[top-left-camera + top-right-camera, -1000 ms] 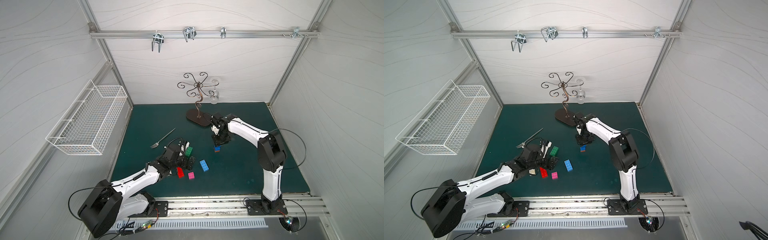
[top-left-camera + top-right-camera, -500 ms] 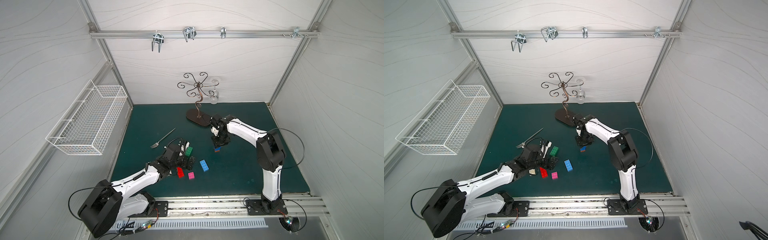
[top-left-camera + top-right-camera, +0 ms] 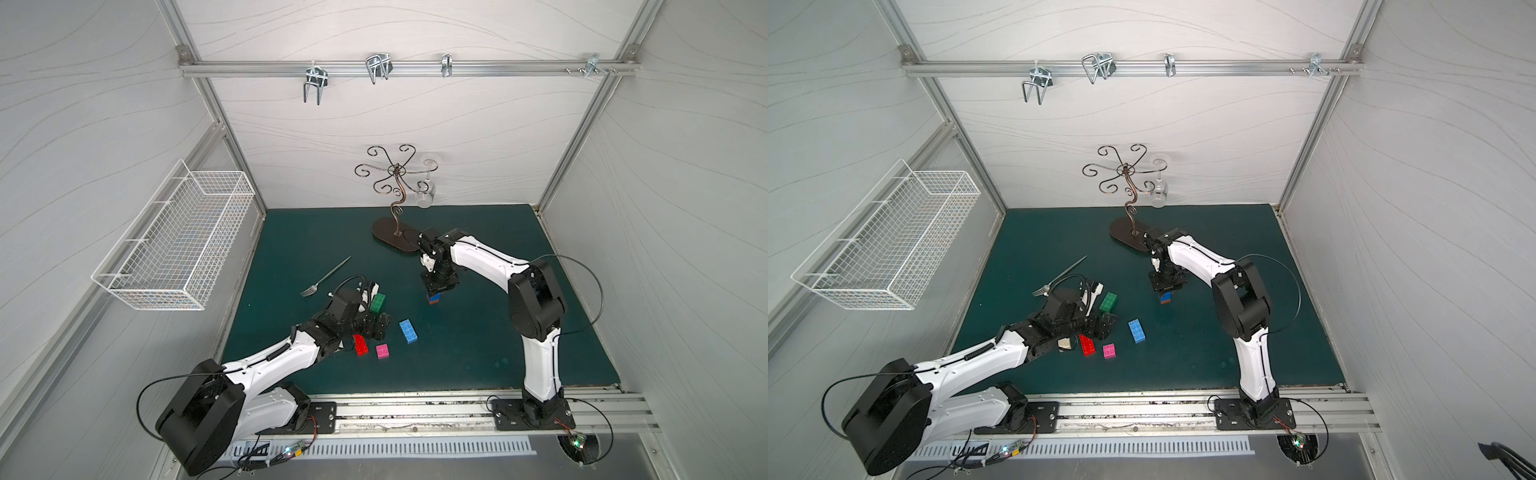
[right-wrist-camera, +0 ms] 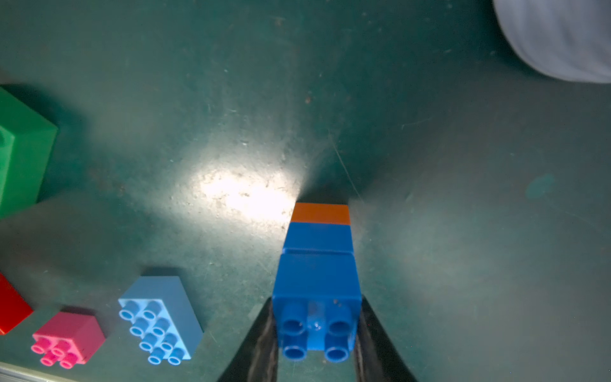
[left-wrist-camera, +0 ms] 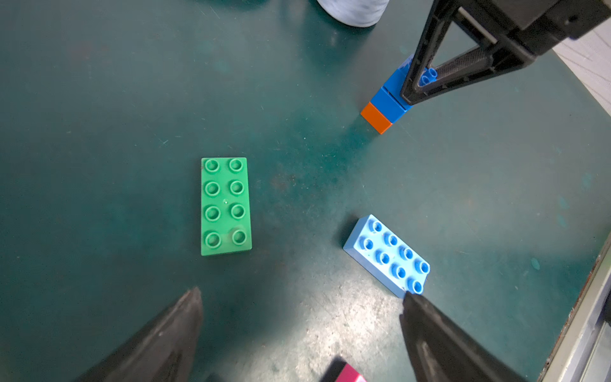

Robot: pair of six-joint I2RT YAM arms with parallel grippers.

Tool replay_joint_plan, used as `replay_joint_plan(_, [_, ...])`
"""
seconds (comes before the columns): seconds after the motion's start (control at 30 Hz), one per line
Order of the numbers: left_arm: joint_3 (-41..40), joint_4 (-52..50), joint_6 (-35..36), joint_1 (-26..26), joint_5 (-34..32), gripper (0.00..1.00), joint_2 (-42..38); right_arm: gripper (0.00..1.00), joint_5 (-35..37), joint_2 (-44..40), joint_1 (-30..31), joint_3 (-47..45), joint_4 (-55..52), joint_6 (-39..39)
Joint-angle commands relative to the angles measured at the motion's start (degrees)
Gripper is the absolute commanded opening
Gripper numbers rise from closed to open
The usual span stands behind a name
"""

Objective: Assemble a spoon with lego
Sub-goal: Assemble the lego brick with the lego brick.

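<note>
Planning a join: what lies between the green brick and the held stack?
Only bare mat between the green brick and stack, in left wrist view.

The fork [image 3: 326,276] is lying behind the loose bricks [image 3: 408,331]; the brick stack [image 3: 434,297] is standing to their right, before the wire stand [image 3: 386,237].

A robot lab cell: aluminium framing [image 3: 415,67], white panel walls [image 3: 478,120].

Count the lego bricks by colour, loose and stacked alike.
green brick: 1
red brick: 1
light blue brick: 1
pink brick: 1
blue bricks: 2, stacked on the orange one
orange brick: 1
white brick: 1, partly hidden
Total: 8
</note>
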Motion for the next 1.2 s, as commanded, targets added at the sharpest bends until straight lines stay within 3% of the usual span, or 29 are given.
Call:
replay_joint_plan(0.0, [0.3,1.2,0.7,-0.3,-0.5,0.99,0.2,0.28,1.9,5.5,0.3,-1.6,-2.9,1.2])
replay_joint_plan(0.57, [0.0,0.6,0.6,-0.3,-1.0,0.98,-1.0,0.28,1.7,9.5,0.3,-0.5,-2.9,2.1])
replay_joint_plan(0.67, [-0.5,0.9,0.4,-0.3,-1.2,0.98,-1.8,0.38,2.8,7.6,0.4,-0.3,-2.5,3.1])
replay_joint_plan(1.17, [-1.6,0.3,-0.3,-0.4,-2.1,0.98,-3.7,0.56,-1.3,4.2,0.8,-0.2,-0.5,5.9])
